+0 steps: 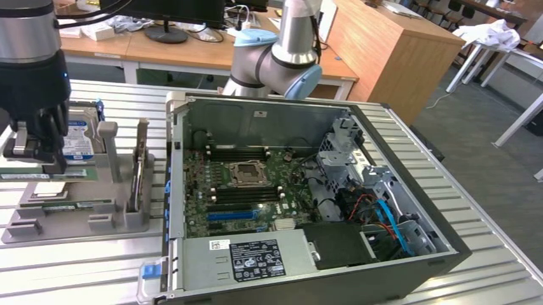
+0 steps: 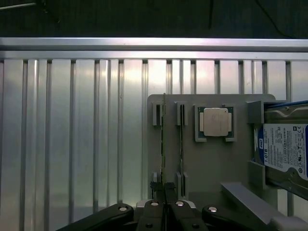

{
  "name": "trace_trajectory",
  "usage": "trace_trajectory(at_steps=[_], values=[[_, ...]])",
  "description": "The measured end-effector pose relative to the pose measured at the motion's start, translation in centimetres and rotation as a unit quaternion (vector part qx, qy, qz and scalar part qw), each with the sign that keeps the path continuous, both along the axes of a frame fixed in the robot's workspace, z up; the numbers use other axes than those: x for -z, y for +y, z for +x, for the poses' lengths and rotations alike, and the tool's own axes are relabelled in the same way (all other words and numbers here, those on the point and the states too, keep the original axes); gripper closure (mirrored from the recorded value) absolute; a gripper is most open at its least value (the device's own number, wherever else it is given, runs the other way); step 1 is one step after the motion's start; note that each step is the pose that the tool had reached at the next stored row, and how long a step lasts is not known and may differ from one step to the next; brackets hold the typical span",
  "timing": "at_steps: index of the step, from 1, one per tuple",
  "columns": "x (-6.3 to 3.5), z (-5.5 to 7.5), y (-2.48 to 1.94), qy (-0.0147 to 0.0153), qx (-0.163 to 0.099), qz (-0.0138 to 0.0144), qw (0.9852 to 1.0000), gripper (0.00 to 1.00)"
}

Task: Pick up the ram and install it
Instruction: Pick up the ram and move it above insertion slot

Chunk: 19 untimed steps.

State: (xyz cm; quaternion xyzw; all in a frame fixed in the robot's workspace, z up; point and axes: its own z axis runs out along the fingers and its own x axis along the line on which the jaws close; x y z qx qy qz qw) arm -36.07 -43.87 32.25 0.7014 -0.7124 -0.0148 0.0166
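Wrist view: gripper (image 2: 165, 195) clamped shut on the ram (image 2: 163, 139); grey holder (image 2: 211, 163) beneath.

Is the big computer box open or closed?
Open. The computer case has no side cover on, so you can see the green motherboard and the cables inside.

the hard drive (image 2: 284, 151) ran off the picture's edge; the gripper (image 2: 166, 201) (itself cropped) hid one end of the ram (image 2: 163, 139).
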Motion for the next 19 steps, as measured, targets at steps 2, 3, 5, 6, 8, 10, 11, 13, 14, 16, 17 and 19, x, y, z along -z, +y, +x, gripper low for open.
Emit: trace_trajectory(at_steps=[2,3,5,6,8,10,11,13,14,16,17,19], values=[[-0.28,0.0,0.0,0.0,0.0,0.0,1.0,0.88],[-0.43,0.0,0.0,0.0,0.0,0.0,1.0,0.88],[-0.72,0.0,0.0,0.0001,0.0,0.0,1.0,0.88],[-0.86,0.0,0.0,0.0,0.0,0.0,1.0,0.88],[-1.16,0.0,0.0,0.0001,-0.001,0.0,1.0,0.88],[-1.41,0.0,0.0,0.0,-0.001,0.0,1.0,0.88],[-1.55,0.0,0.0,0.0,-0.001,0.0,1.0,0.88],[-1.83,0.0,0.0,0.0001,-0.001,0.0,1.0,0.88],[-1.98,0.0,0.0,0.0,-0.001,0.0,1.0,0.88],[-2.29,0.0,0.0,0.0,-0.001,0.0,1.0,0.88],[-2.46,0.0,0.0,0.0,-0.001,0.0,1.0,0.88],[-2.81,0.0,0.0,0.0,-0.001,0.0,1.0,0.88]])
